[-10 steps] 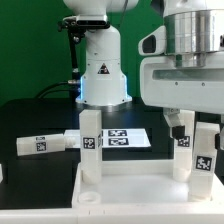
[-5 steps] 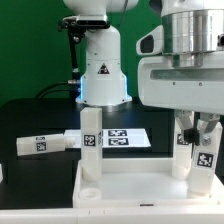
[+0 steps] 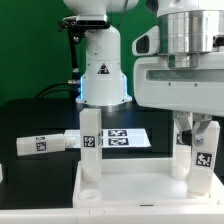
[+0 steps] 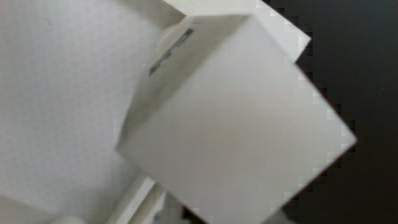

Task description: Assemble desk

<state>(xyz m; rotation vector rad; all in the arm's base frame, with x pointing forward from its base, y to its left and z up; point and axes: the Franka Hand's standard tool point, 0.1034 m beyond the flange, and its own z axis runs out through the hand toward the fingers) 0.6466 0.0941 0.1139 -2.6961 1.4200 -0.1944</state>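
Note:
The white rimmed desk tabletop (image 3: 130, 190) lies in the foreground of the exterior view. Three tagged white legs stand upright at its corners, one on the exterior view's left (image 3: 90, 145) and two on the right (image 3: 203, 152). A fourth leg (image 3: 45, 143) lies loose on the black table at the left. My gripper (image 3: 200, 128) hangs beside the right legs with its fingers closed together. The wrist view shows one leg's square top (image 4: 231, 120) close up, turned like a diamond; the fingers do not show there.
The marker board (image 3: 128, 138) lies flat behind the tabletop, between the left and right upright legs. The white robot base (image 3: 100, 70) stands at the back centre. The arm's large white hand fills the upper right of the exterior view.
The gripper has barely moved: its fingers were wide open, now they are closed together. The legs and tabletop have stayed put.

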